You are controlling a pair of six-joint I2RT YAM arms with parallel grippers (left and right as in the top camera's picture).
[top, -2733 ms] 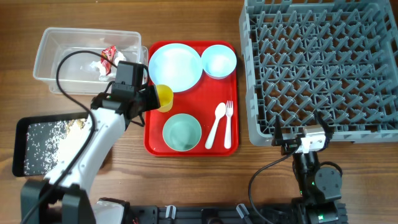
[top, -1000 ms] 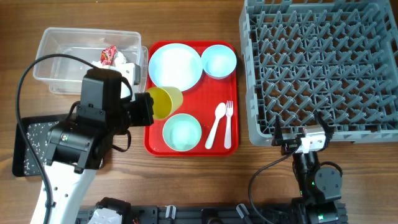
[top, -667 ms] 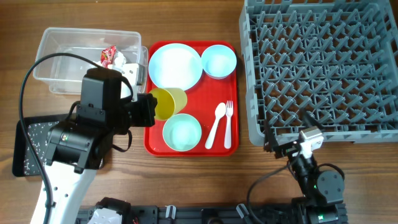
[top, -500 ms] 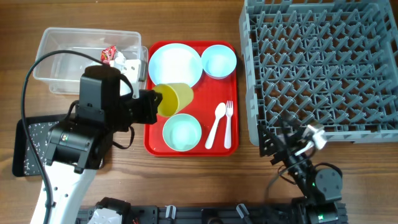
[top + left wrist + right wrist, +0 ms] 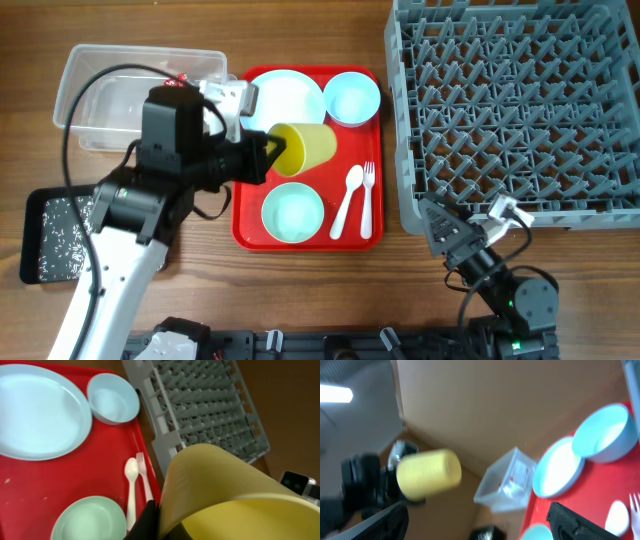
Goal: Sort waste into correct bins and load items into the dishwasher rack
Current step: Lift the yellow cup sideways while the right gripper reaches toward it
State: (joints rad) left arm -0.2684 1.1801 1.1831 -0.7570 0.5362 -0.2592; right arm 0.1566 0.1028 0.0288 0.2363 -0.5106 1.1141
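Cup: yellow cup (image 5: 308,147) on its side, in the air over the middle of the red serving tray (image 5: 248,215); a sec ago it hung at the tray's left edge.
L pincer: left gripper (image 5: 268,156) clamped on the cup.
R pincer: right gripper (image 5: 441,228) jaws apart, empty, off the tray's right-front corner; has swung up twd the cup.
Meaning: prob. a handover, then dishwasher rack (image 5: 515,100), right of the tray.

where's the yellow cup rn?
Overhead view: yellow cup is clamped in the left gripper, on its side over the red tray, between the blue plate and green bowl.
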